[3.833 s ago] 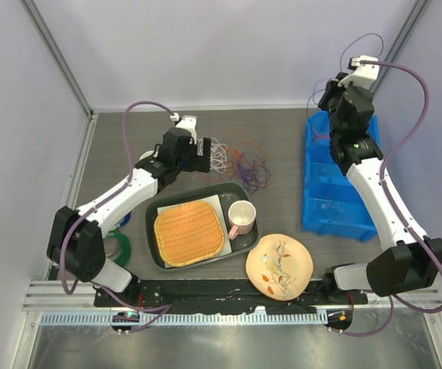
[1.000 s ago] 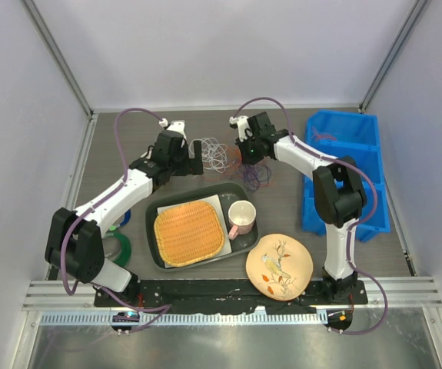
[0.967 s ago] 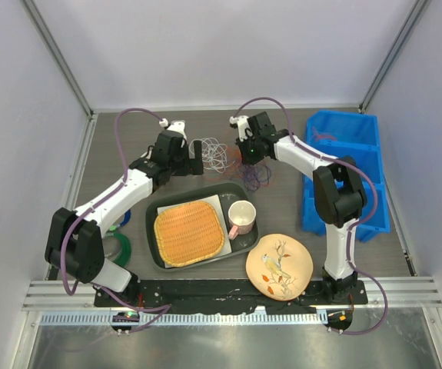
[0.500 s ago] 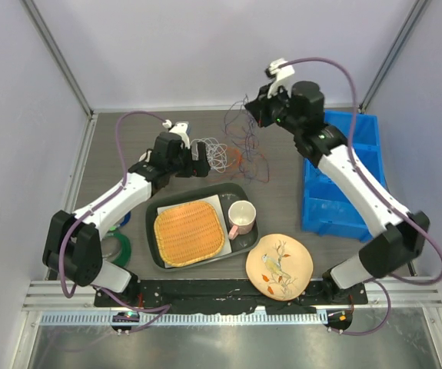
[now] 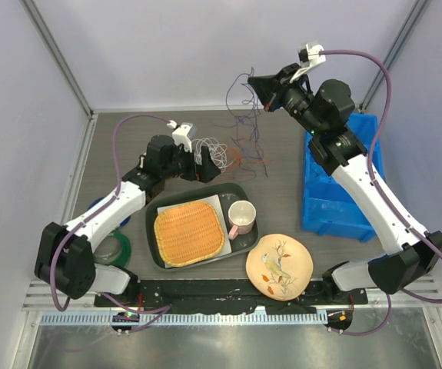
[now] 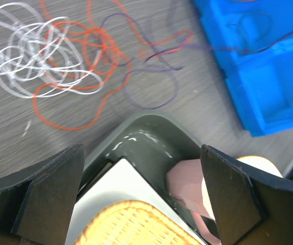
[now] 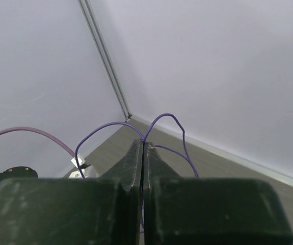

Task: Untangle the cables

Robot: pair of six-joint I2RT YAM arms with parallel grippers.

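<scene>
The right gripper is raised high above the far side of the table, and its fingers are pressed together on a purple cable. In the right wrist view the gripper pinches that cable right at its tips, and two thin purple loops arch up on either side of the closed fingers. From the grip, the purple strands hang down in loose curves to the table, where they run into the rest of the cables.

The rest lie on the far middle of the table, just beyond the dark tray. The white cable forms a tight bunch of loops on the left, with the orange cable looping just to its right and partly through it. In the left wrist view the white cable, the orange cable and a purple loop overlap one another on the grey surface.

The left gripper hovers low beside the white bunch, over the tray's far edge, with its jaws wide apart and nothing between them. Its two dark fingers frame the tray rim.

The tray holds a woven mat and a pink mug. A painted plate sits near the tray's right corner, and a blue bin stands on the right.
</scene>
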